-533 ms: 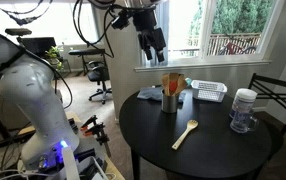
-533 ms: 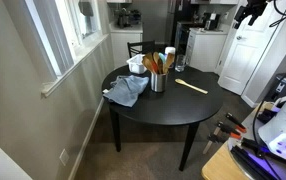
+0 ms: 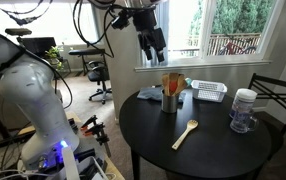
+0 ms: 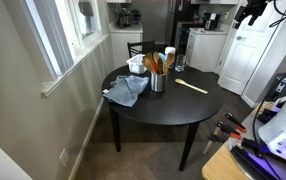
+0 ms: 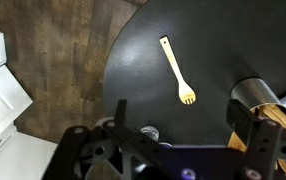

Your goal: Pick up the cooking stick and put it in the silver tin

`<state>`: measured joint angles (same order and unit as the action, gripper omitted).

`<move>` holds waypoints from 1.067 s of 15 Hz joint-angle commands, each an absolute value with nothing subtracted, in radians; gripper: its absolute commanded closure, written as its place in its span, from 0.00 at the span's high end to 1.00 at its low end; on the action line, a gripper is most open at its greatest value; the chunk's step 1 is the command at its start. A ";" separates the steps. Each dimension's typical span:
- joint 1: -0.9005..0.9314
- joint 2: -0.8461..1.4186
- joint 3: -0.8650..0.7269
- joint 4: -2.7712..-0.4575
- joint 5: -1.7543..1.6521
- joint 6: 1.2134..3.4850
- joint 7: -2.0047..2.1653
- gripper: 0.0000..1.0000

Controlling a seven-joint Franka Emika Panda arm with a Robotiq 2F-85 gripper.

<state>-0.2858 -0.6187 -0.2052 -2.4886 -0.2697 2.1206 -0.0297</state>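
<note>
The cooking stick (image 3: 186, 133), a slim light-wood utensil, lies flat on the round black table (image 3: 223, 150); it also shows in an exterior view (image 4: 191, 86) and in the wrist view (image 5: 175, 70). The silver tin (image 3: 169, 100) stands upright near the table's far side with orange-tinted utensils in it; it shows in an exterior view (image 4: 158, 82) and at the right edge of the wrist view (image 5: 255, 96). My gripper (image 3: 153, 44) hangs high above the table, open and empty, far from the stick. Its fingers (image 5: 183, 125) frame the wrist view.
A clear glass jar with a white lid (image 3: 243, 110) stands at one side of the table. A white mesh basket (image 3: 209, 91) sits beside the tin. A blue-grey cloth (image 4: 128, 91) lies behind the tin. A chair (image 3: 278, 95) stands by the table.
</note>
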 commanded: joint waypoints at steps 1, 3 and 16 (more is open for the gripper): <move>-0.286 -0.597 -0.213 -2.475 -0.259 2.121 -0.026 1.00; -0.278 -0.561 -0.240 -2.457 -0.229 2.127 -0.042 1.00; -0.120 -0.150 -0.429 -2.291 0.282 2.174 -0.513 1.00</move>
